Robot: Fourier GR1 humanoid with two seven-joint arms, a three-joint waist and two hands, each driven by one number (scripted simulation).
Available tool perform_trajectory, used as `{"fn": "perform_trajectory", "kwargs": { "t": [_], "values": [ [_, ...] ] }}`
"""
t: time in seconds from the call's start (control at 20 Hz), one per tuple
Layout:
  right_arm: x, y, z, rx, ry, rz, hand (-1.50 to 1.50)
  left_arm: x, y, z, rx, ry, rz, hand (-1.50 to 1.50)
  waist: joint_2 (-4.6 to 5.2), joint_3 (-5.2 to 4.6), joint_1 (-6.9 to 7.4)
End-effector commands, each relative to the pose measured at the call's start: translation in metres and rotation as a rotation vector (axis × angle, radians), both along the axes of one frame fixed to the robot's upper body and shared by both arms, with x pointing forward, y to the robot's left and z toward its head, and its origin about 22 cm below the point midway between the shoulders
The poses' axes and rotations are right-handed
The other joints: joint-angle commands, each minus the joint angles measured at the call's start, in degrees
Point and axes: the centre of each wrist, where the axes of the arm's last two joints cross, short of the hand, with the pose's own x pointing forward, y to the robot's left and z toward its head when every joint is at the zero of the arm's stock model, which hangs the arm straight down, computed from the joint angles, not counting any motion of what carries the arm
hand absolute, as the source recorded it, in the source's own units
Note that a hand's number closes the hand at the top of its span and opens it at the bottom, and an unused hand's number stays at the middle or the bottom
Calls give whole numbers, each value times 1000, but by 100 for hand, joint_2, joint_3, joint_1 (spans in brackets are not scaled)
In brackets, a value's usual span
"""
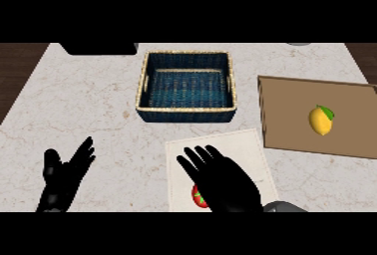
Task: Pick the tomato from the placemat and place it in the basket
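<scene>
A red tomato lies on the white placemat near the view's lower edge, mostly hidden under my right hand. That hand hovers over it with straight fingers pointing away from me, open. The dark blue woven basket with a tan rim stands farther back, centre of the counter, with nothing in it. My left hand rests open at the lower left, fingers up, away from the placemat.
A brown cutting board lies at the right with a yellow lemon on it. A black object sits at the counter's back left edge. Dark wood floor shows beyond the counter's left and right sides.
</scene>
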Motion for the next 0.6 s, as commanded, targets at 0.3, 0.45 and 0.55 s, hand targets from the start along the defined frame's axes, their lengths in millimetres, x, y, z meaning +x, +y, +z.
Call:
{"fn": "perform_trajectory", "kwargs": {
  "t": [0.3,0.45,0.55],
  "values": [
    [12,11,-45,12,-8,11,-150,-3,4,-10,2,74,9,0,34,-38,16],
    [19,10,-43,-7,-3,5,-150,-8,12,-8,-3,62,10,0,30,-39,17],
    [5,25,-64,-74,5,-5,-150,5,-10,-2,-18,70,10,0,32,-37,13]
  ]
}}
